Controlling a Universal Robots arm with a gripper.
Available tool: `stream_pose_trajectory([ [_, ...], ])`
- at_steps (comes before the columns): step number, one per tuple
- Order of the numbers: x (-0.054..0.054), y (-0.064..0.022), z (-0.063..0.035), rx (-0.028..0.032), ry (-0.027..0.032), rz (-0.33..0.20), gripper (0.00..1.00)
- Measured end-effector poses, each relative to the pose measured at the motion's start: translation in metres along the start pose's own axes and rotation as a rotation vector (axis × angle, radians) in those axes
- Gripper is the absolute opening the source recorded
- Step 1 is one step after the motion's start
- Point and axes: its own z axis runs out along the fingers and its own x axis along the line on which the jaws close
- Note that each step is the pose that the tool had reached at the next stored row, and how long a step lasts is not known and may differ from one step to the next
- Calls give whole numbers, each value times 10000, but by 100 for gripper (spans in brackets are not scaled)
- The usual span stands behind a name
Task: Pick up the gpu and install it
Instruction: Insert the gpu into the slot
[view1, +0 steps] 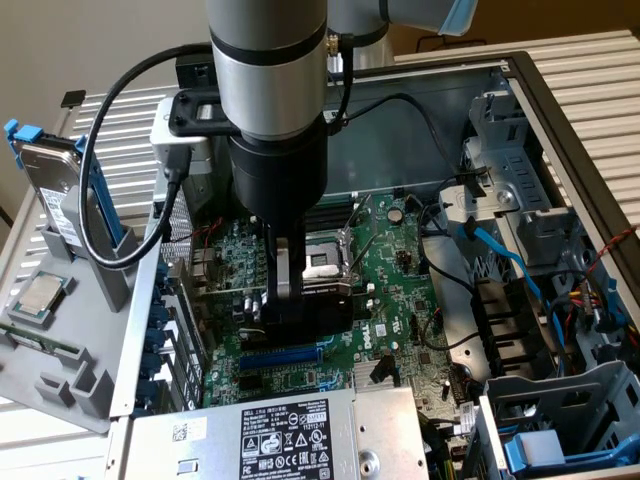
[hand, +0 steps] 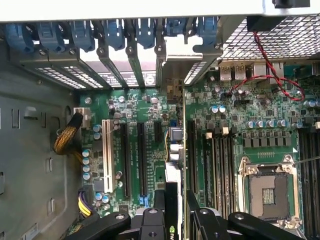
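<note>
My gripper (view1: 300, 322) hangs inside the open computer case and is shut on the gpu (view1: 308, 308), a black-shrouded card held upright on edge over the green motherboard (view1: 390, 300). Its lower edge is right above the blue expansion slot (view1: 290, 355); I cannot tell whether they touch. In the wrist view the gripper (hand: 175, 220) clamps the gpu (hand: 172, 192), seen edge-on with a green logo. The card runs toward the rear slot openings, beside the black expansion slots (hand: 141, 160) and the white slot (hand: 106, 155).
The bare CPU socket (view1: 325, 262) lies just behind the card. The power supply (view1: 280, 430) sits next to the rear wall, with drive cages and blue cables (view1: 500, 255) on the exterior view's right. Blue slot clips (hand: 115, 32) line the rear wall. Outside the case, a grey stand holds a hard drive (view1: 55, 200).
</note>
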Motion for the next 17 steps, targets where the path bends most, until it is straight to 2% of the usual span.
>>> stream_pose_trajectory([
  [6,2,16,53,2,13,1,27],
  [17,-3,40,70,-8,14,2,27],
])
